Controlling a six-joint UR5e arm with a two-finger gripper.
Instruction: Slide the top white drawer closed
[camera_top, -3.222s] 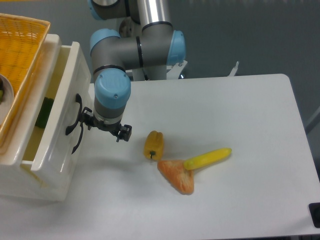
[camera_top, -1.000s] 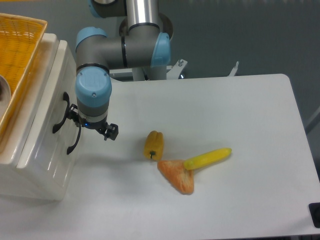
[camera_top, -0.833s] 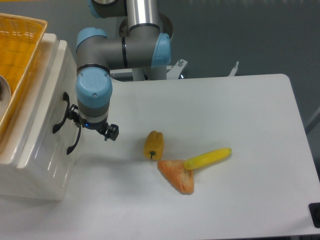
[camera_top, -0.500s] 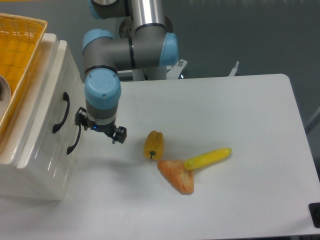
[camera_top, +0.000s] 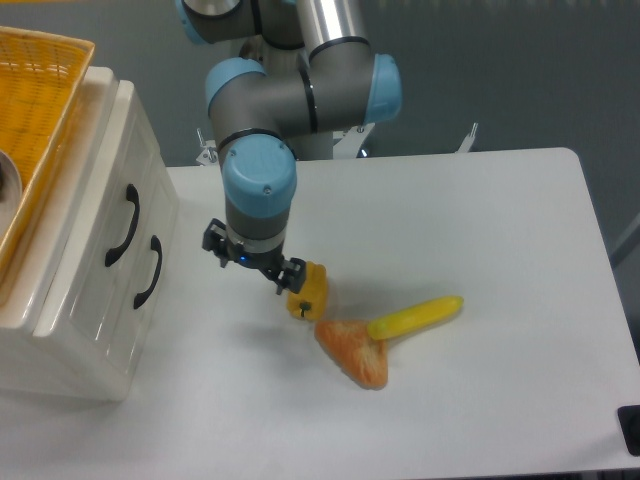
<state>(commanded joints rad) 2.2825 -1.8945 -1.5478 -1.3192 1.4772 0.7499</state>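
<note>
The glossy white plastic top drawer (camera_top: 105, 215) now sits flush, apparently closed; the open, empty tool (camera_top: 253, 265) has drawn away over the bench

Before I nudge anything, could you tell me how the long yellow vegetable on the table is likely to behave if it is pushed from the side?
The long yellow vegetable looks rounded and slim, so it would probably roll or pivot rather than slide straight. One end rests on the orange wedge, so a push may well drag that along. Its glossy skin suggests smooth plastic, perhaps slippery.
</note>
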